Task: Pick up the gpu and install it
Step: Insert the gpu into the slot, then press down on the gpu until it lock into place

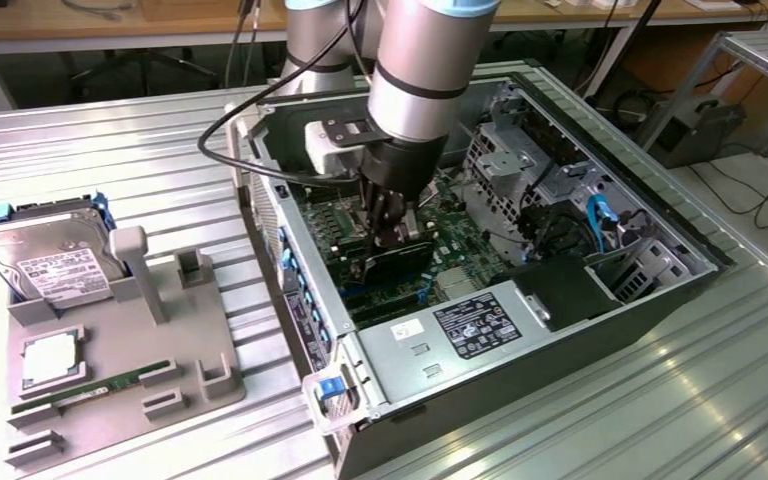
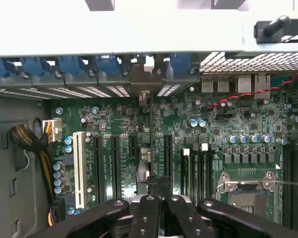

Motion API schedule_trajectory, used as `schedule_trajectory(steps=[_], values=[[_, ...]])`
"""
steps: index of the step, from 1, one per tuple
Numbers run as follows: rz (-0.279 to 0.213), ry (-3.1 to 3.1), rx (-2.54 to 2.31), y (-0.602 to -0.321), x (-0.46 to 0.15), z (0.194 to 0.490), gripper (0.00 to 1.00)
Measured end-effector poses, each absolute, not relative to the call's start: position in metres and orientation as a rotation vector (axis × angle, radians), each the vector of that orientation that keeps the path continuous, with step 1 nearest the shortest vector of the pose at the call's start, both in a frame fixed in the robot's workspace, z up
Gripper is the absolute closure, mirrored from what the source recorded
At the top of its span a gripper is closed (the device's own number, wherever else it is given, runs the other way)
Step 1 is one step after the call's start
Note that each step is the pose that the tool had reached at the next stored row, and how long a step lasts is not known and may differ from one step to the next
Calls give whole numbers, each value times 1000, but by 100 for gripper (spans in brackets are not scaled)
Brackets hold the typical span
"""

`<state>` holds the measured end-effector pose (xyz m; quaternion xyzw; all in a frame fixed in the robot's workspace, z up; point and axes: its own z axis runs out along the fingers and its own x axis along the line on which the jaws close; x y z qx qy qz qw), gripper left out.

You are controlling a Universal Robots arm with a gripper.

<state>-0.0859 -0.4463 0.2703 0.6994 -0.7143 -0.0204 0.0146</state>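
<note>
Inside the open computer case [image 1: 544, 250], the gripper [image 1: 395, 232] is lowered over the motherboard [image 2: 238, 124], its fingers [image 2: 144, 218] closed on the gpu [image 1: 398, 262], which is held on edge among the expansion slots [image 2: 114, 163]. From the wrist view the card is seen edge-on, its silver bracket [image 2: 145, 82] reaching the rear slot openings of the case. On the grey fixture [image 1: 117, 390] at the exterior view's left, a hard drive [image 1: 51, 265] and a memory stick [image 1: 91, 385] are laid

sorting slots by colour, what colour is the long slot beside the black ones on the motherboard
White: the long slot stands out against the green motherboard, best in the wrist view.
</note>
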Motion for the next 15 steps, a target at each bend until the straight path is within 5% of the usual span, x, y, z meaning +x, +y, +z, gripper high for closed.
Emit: schedule_trajectory(steps=[15], values=[[-67, -2222, 2176, -446, -86, 301, 89]])
